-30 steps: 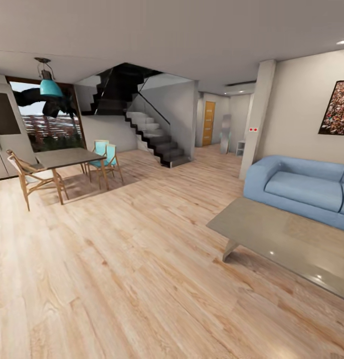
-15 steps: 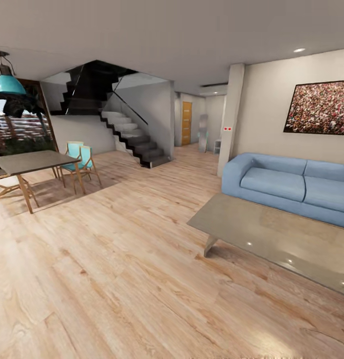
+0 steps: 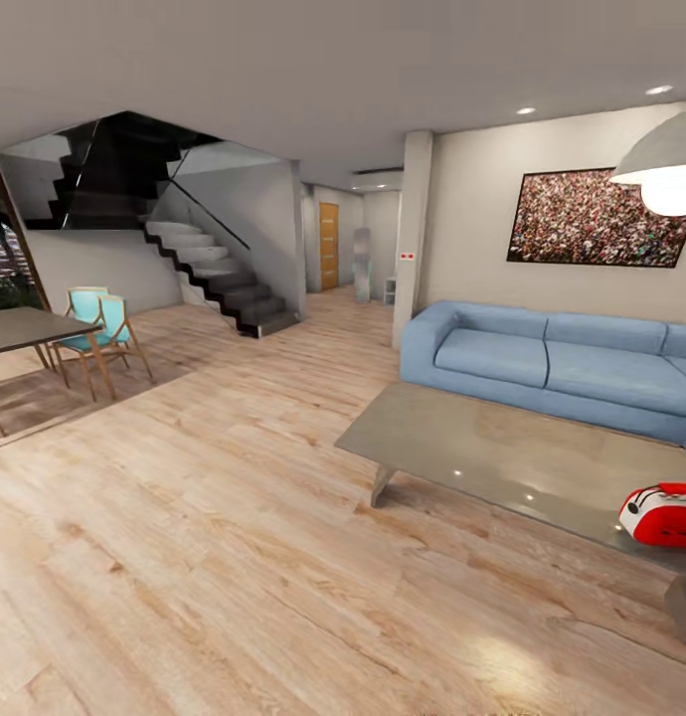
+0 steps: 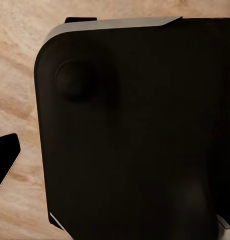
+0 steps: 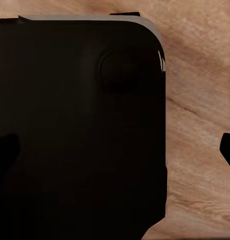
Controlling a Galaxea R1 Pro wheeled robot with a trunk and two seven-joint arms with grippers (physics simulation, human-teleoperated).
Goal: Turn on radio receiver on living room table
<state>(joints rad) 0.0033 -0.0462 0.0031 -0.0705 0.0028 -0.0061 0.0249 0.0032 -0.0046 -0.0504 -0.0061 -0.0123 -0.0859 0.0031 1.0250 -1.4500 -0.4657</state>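
Off to my right on the table [image 3: 452, 447] sits the radio receiver [image 3: 667, 514], nearer my right arm; state of both pincers I cannot tell.

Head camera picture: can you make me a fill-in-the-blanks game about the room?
1. The radio receiver is red and ____.
2. The radio receiver sits on the low grey ____.
3. Behind the table stands a long sofa coloured ____.
4. The framed crowd photo hangs on the wall above the ____.

Missing words: white; table; blue; sofa
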